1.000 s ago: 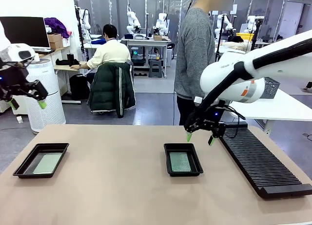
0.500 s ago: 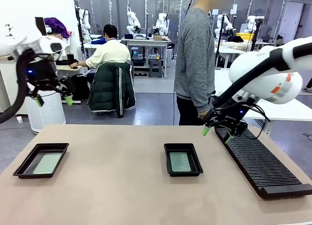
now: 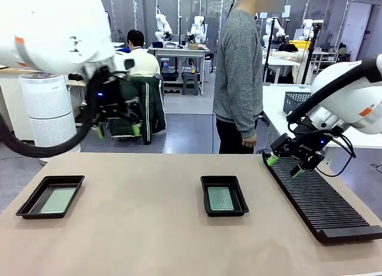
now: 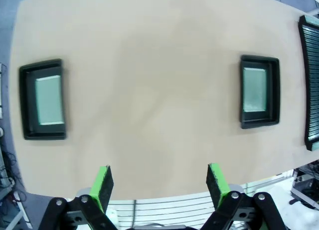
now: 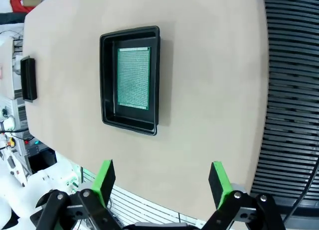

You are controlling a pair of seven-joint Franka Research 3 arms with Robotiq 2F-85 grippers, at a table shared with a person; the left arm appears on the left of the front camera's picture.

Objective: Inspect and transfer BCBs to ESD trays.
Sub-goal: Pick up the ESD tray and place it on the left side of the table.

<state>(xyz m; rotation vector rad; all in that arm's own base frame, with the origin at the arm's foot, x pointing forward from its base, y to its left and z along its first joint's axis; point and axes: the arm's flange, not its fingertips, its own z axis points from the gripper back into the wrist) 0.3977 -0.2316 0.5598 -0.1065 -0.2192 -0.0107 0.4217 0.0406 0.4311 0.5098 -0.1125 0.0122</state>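
Two shallow black rectangular plastic ESD trays with raised rims sit well apart on the tan worktop [image 3: 137,228], the left tray [image 3: 50,196] near the left edge and the middle tray [image 3: 224,195] near the centre. Each holds one thin, flat green circuit board lying on its floor: the left BCB [image 3: 58,200] and the middle BCB [image 3: 220,198]. To the right of the middle tray runs a long black ribbed rack [image 3: 319,199]. Above its far end hangs the right end effector [image 3: 284,166], green pads spread apart and empty. The left end effector [image 3: 118,131] hovers high beyond the worktop's far left, jaws wide and empty. A person in a grey sweater [image 3: 239,73] stands at the far side.
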